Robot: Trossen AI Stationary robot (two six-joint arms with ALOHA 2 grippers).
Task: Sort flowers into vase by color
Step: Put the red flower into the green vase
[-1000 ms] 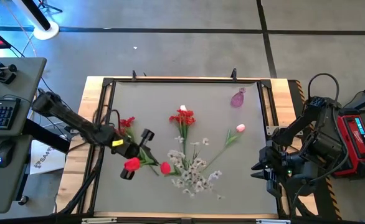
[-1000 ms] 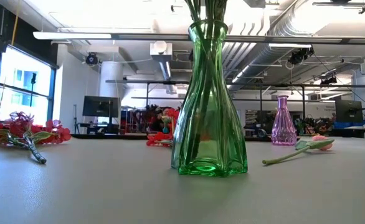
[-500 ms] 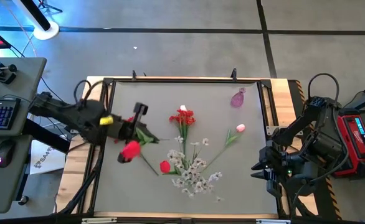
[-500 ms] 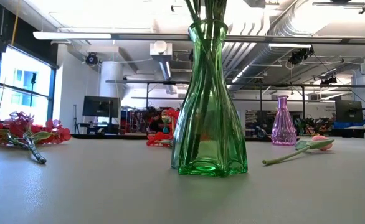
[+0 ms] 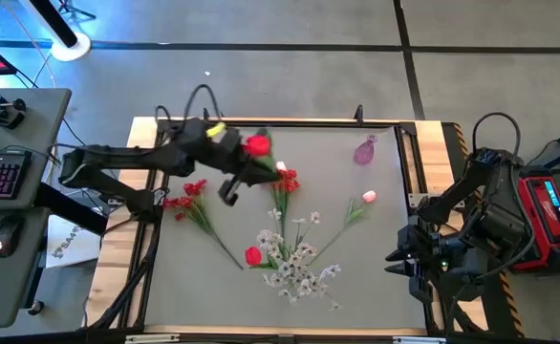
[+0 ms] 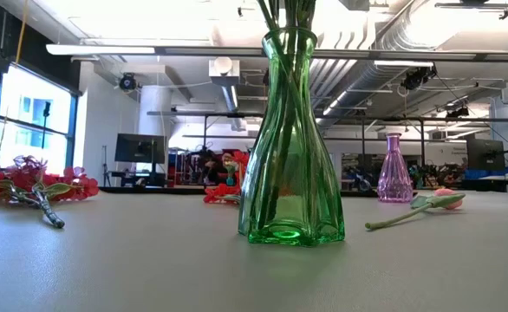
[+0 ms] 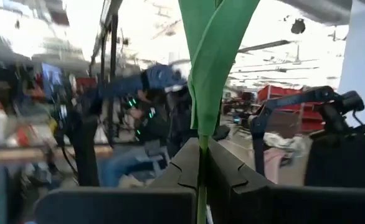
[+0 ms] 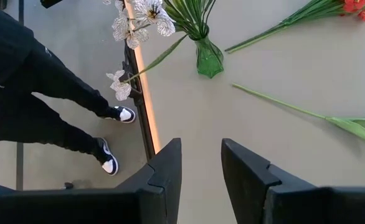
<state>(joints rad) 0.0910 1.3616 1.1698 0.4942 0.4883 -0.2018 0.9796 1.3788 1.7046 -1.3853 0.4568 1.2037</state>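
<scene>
High view is showing you the left end effector raised over the far left part of the counter, its arm reaching in from the left edge. It is clenched on the green stem of a red tulip, whose bloom is sitting up near the far rail; in the left wrist view you are seeing that stem pinched between the two dark fingers, with a broad green leaf rising above them. Just beside the bloom, red blossom clusters are lying at the counter's middle, and in the low view a green vase is holding stems in the foreground. Another bunch of red blossoms is lying on the counter to the left, under the arm. A second red tulip is standing in the green vase toward the near side, touching a spray of tiny white blossoms. A pink tulip is lying to the right of the middle, and a small purple vase is standing at the far right. Your right end effector is waiting off the counter's right edge, its fingers standing partly apart and holding nothing; a person's legs and shoes are showing beyond them.
</scene>
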